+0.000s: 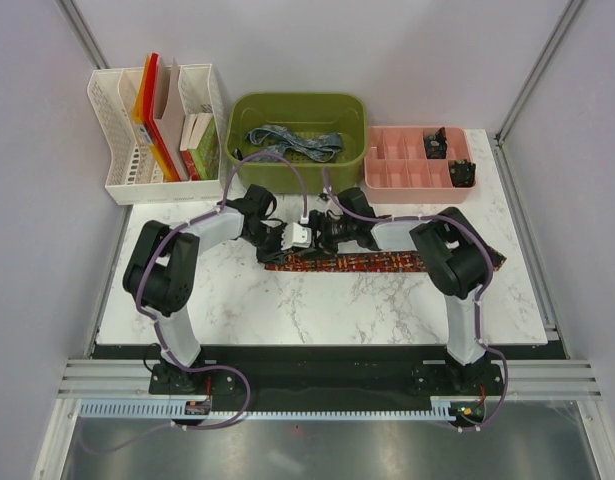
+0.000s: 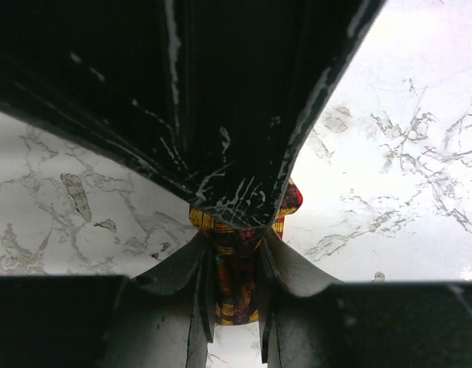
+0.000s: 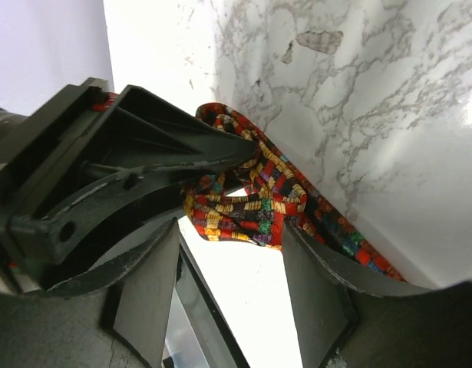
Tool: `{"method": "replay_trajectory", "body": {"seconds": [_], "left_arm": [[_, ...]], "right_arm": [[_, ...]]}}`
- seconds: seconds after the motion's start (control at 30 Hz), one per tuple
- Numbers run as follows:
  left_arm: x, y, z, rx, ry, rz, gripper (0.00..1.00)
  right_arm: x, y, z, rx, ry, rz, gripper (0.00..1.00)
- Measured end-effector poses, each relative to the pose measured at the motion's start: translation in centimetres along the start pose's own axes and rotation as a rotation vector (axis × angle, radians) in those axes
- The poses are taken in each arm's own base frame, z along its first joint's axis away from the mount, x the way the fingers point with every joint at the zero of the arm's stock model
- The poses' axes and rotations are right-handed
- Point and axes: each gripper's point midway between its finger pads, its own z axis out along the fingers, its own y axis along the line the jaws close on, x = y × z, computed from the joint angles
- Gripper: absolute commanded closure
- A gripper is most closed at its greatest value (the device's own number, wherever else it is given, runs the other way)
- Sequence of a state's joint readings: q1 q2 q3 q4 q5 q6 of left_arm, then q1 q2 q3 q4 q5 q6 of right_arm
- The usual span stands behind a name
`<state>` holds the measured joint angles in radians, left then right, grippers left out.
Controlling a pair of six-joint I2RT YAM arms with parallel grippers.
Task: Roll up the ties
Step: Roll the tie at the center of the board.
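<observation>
Two ties, top view: red tie (image 1: 367,262) stretched along the bench (image 1: 317,310), blue-grey tie (image 1: 292,142) in the green bin (image 1: 297,100) | left wrist: our left tool (image 2: 236,307) narrow, pinching the red tie's rolled end so it cannot unwind | right wrist: right tool (image 3: 236,291) wide, straddling that roll ungripped; we judge a regrasp next.

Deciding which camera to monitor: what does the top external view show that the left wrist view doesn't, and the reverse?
Only top external: the blue-grey tie in the green bin, and the pink tray. Only left wrist: the left gripper closed on a fold of the red patterned tie. Shared: that tie and the marble table.
</observation>
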<state>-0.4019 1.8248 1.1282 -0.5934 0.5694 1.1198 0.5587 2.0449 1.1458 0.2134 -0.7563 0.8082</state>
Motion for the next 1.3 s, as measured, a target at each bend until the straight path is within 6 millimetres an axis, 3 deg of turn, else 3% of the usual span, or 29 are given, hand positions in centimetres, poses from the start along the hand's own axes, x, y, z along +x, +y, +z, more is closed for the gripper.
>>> {"method": "replay_trajectory", "body": {"seconds": [0.17, 0.27, 0.3, 0.4, 0.6, 0.87, 1.1, 1.3], "left_arm": [[0.0, 0.0, 0.0, 0.007, 0.004, -0.003, 0.71], [-0.1, 0.0, 0.0, 0.014, 0.007, -0.004, 0.70], [-0.1, 0.0, 0.0, 0.014, 0.008, -0.004, 0.69], [-0.1, 0.0, 0.0, 0.015, 0.010, -0.004, 0.65], [-0.1, -0.1, 0.0, 0.018, 0.009, -0.005, 0.56], [-0.2, 0.3, -0.8, 0.003, -0.004, -0.033, 0.36], [1.4, 2.0, -3.5, -0.070, -0.019, -0.089, 0.30], [0.7, 1.5, -3.4, -0.051, -0.059, -0.075, 0.23]], "right_arm": [[0.6, -0.9, 0.8, 0.028, 0.013, 0.019, 0.39], [0.7, -1.1, 1.2, 0.039, 0.017, 0.019, 0.52], [0.7, -1.2, 1.2, 0.043, 0.017, 0.019, 0.62], [0.8, -1.8, 1.5, 0.059, 0.018, 0.028, 0.78], [1.0, -2.5, 1.7, 0.075, 0.026, 0.032, 0.97], [0.9, -3.0, 1.6, 0.080, 0.028, 0.009, 1.00], [0.9, -3.2, 1.6, 0.078, 0.031, -0.025, 1.00], [0.9, -3.3, 1.6, 0.074, 0.039, -0.056, 1.00]]}}
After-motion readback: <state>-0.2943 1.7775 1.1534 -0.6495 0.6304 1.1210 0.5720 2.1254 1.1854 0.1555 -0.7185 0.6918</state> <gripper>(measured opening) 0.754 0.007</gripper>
